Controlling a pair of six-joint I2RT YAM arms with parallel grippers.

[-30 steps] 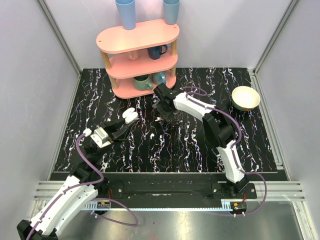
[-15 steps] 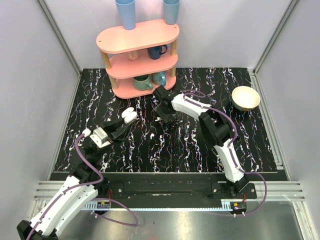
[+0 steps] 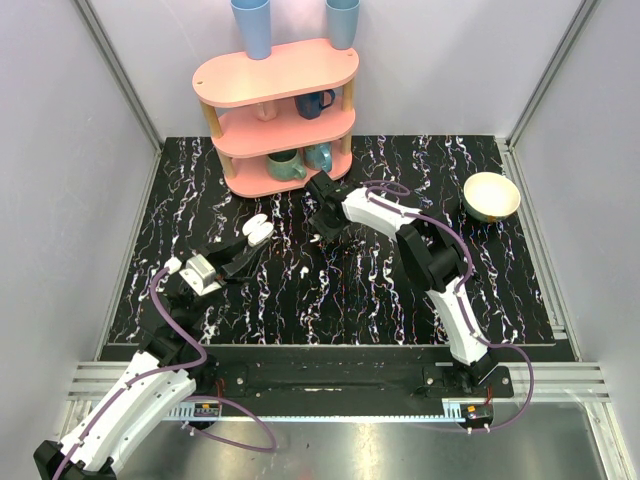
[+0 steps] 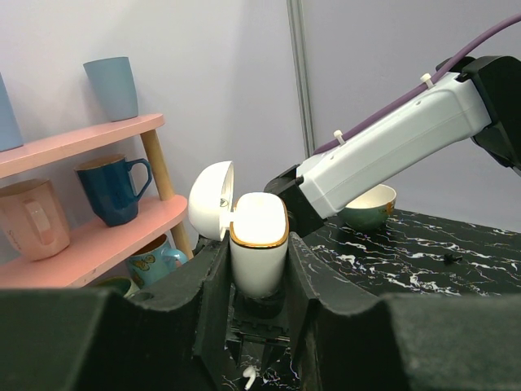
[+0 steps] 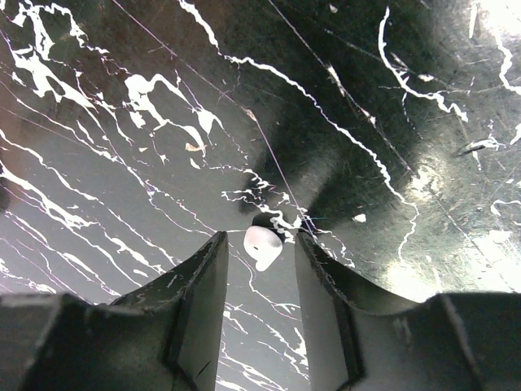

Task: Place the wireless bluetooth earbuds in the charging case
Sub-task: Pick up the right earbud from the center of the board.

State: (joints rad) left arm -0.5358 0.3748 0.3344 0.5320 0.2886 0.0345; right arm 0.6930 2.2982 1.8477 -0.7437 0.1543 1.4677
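Observation:
My left gripper is shut on the white charging case. It holds the case upright above the table, gold-rimmed mouth up and round lid swung open to the left. One white earbud lies on the black marbled table below that gripper. The other earbud lies on the table between the fingers of my right gripper. That gripper points down in front of the shelf. It is open, with a narrow gap on each side of the earbud.
A pink three-tier shelf with mugs and two blue cups stands at the back, close behind the right gripper. A cream bowl sits at the back right. Grey walls and metal rails enclose the table.
The right gripper's jaws have narrowed around the earbud, and its wrist has shifted slightly left. The left arm and the case have not moved.

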